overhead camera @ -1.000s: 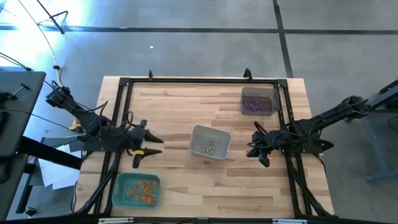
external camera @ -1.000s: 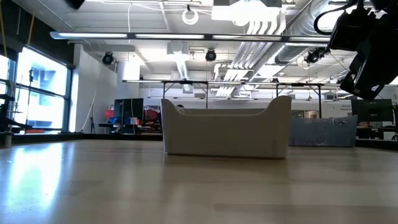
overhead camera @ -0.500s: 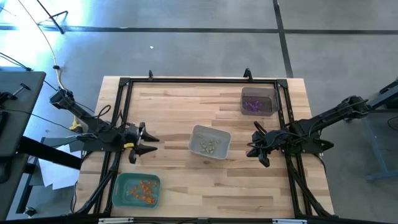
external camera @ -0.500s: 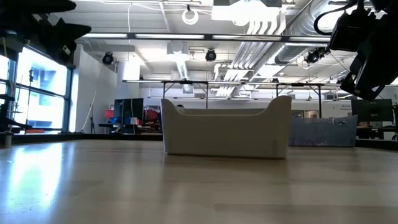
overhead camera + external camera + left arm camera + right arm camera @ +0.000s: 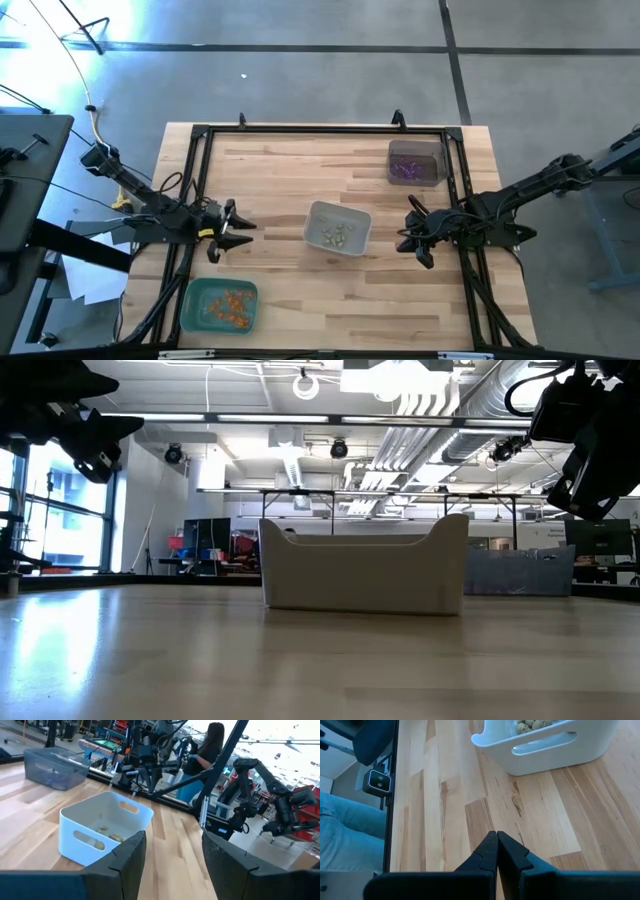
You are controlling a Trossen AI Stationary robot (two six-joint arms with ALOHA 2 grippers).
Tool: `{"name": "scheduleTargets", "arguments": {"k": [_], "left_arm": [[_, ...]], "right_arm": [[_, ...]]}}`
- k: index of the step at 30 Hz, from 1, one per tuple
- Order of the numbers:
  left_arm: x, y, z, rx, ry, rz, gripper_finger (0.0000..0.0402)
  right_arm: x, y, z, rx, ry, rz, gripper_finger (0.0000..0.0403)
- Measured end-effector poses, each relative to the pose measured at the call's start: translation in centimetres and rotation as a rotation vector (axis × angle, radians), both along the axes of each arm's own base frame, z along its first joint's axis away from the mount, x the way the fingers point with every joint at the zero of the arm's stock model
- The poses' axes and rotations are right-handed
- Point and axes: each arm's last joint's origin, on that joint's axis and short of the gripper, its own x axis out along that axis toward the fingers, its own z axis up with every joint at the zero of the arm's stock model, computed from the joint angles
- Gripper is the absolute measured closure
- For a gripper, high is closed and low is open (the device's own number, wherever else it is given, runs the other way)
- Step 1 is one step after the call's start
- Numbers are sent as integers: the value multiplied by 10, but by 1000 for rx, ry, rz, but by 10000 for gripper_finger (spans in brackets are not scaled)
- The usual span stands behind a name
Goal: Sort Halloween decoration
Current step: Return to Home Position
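Observation:
The Halloween decoration lies sorted in three trays. Orange trinkets [image 5: 231, 303] sit in the green tray [image 5: 194, 300] near the front left, pale ones [image 5: 338, 234] in the whitish tray [image 5: 318, 216] at mid table, and purple ones [image 5: 405, 171] in the dark grey tray [image 5: 432, 150] at the far right. My left gripper [image 5: 238, 236] hovers open left of the whitish tray [image 5: 105, 832], pointing level at it, nothing between its fingers. My right gripper [image 5: 496, 851] is shut and empty above bare wood, right of that tray [image 5: 555, 745].
A black frame [image 5: 320, 130] runs round the tabletop's far and side edges. Bare wood lies between the trays and along the near edge. In the left wrist view a person [image 5: 202, 750] stands beyond the table, and other robot arms [image 5: 270, 785] show in the room.
My left gripper has sunk toward the table and drawn back a little toward the left edge, tipping to level and staying open. In the low view it has come down into the picture's upper left.

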Motion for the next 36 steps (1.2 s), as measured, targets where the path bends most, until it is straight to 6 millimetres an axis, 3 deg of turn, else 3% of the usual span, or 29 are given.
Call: {"name": "scheduleTargets", "arguments": {"k": [36], "left_arm": [[0,0,-1,15,15,1,220]], "right_arm": [[-3,-1,3,5,-13,0,402]]}}
